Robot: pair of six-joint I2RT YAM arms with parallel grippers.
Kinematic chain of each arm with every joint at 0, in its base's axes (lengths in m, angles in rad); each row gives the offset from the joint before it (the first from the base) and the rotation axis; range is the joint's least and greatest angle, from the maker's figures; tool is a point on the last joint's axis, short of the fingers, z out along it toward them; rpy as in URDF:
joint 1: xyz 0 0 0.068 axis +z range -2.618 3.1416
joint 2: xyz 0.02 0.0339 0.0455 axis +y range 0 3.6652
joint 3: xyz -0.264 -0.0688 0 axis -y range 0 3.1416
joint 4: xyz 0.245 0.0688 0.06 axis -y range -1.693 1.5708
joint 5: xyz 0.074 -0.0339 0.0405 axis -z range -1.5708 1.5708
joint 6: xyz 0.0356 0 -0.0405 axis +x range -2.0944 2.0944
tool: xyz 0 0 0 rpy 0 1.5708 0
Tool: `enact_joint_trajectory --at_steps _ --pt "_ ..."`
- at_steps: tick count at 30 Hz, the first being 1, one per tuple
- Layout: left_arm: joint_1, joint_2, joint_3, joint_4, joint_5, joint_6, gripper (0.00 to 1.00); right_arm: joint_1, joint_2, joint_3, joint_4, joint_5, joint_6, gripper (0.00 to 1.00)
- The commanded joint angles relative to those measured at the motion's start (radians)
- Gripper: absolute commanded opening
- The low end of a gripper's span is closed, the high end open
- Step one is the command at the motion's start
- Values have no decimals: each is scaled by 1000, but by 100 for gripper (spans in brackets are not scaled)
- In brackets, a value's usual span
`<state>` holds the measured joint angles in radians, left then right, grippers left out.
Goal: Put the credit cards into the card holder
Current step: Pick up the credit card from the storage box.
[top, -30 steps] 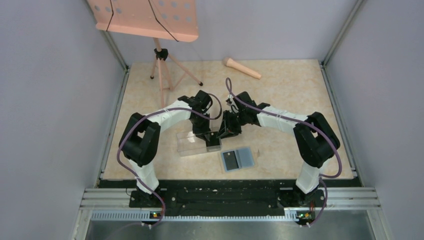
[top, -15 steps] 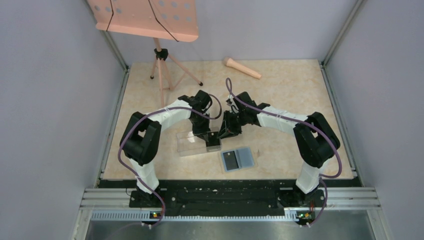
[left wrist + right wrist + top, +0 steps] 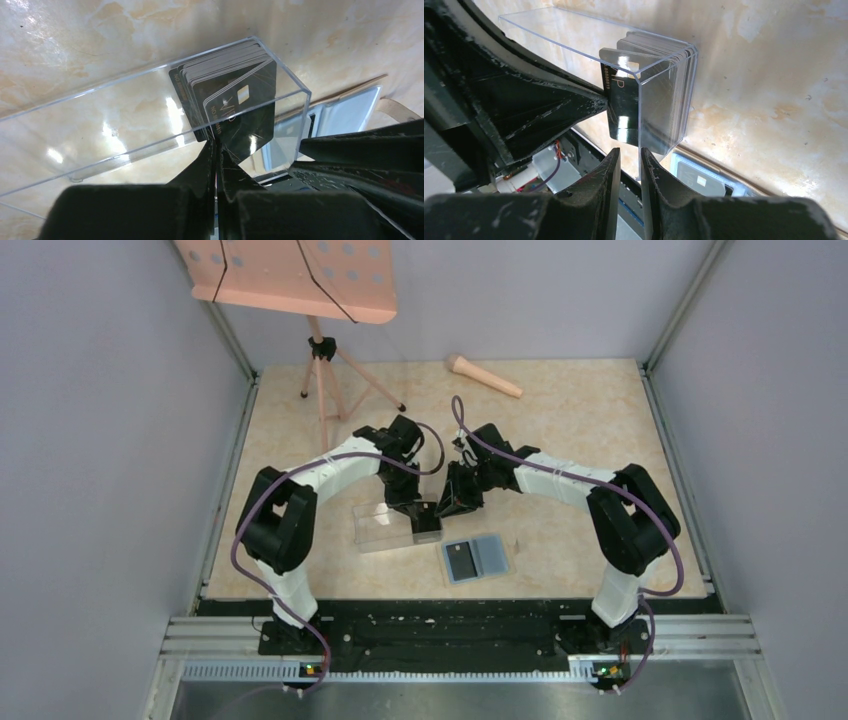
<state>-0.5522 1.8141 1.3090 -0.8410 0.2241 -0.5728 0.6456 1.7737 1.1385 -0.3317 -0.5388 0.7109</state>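
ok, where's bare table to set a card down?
Free: far right corner beyond the pink stick; strip between card holder and right arm base. Crowded: centre, left end effector and right end effector meet at the clear box's end, card holder just in front.

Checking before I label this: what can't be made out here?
- Number of cards in the clear box: wrist views, stacked edge-on.
- Pockets of the card holder: top view, too small; wrist views, partly behind box.
- Whether the right tool grips the box: right wrist, gap unclear.
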Motion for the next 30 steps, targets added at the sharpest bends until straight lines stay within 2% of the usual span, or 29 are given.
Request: enact_joint_trajectory --at_steps 1,9,16,30 --pt "-9 -50 55 33 39 11 0 20 -35 8 36 -24 16 21" --pt "-21 -20 81 -5 20 33 8 21 -34 9 36 -24 13 20" --pt "-38 47 111 -86 -46 79 9 20 -35 8 34 -23 14 20" --pt "-72 129 214 -163 -80 114 11 21 -31 12 33 -25 12 20"
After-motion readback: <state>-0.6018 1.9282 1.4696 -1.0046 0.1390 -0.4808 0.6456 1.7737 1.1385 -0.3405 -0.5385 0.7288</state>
